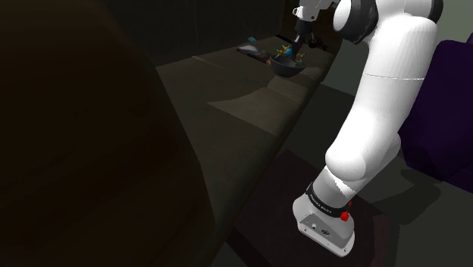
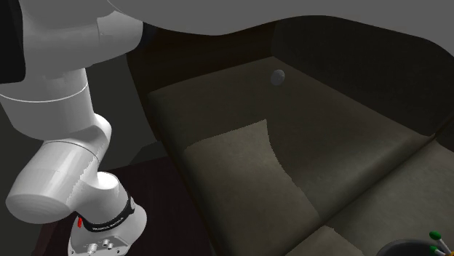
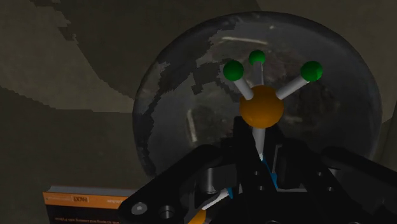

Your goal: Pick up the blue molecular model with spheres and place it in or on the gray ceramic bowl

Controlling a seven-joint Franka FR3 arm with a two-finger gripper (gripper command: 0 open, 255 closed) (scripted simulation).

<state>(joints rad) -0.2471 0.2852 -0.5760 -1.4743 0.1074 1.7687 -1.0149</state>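
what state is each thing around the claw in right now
claw, shut on the molecular model
molecular model, held over the bowl, green spheres pointing away from the claw
bowl, upright, open side up
book, closed, lying flat beside the bowl

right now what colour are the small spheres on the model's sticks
Green small spheres on the model; wrist view.

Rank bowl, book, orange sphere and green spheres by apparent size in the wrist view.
1. bowl
2. book, though cut off at the picture's edge
3. orange sphere of the held molecular model, nearer the camera
4. green spheres, roughly alike
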